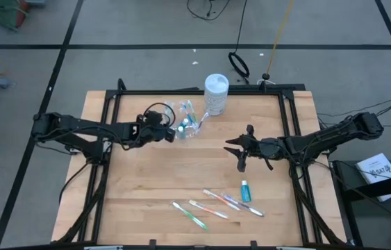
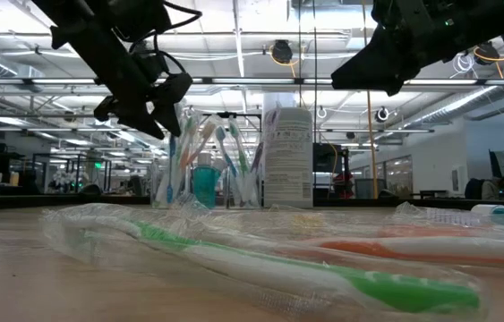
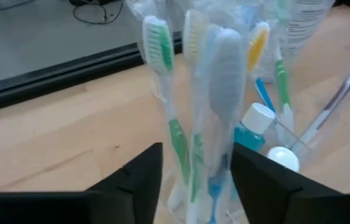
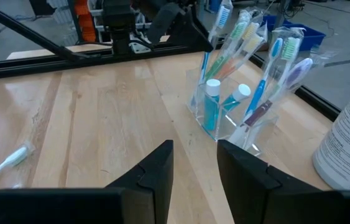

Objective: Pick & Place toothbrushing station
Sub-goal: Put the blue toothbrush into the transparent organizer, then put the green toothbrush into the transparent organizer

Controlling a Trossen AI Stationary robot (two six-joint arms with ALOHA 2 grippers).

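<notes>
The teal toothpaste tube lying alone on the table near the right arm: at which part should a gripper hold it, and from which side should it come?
Probably from straight above, closing across the middle of the teal toothpaste tube. It lies flat on the table, white cap toward the back edge, with free wood on both long sides, so fingers fit beside it. The right gripper, open, is nearest.

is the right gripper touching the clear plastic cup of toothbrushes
Apart. The high view shows bare wooden table between the right gripper and the clear plastic cup.
</notes>
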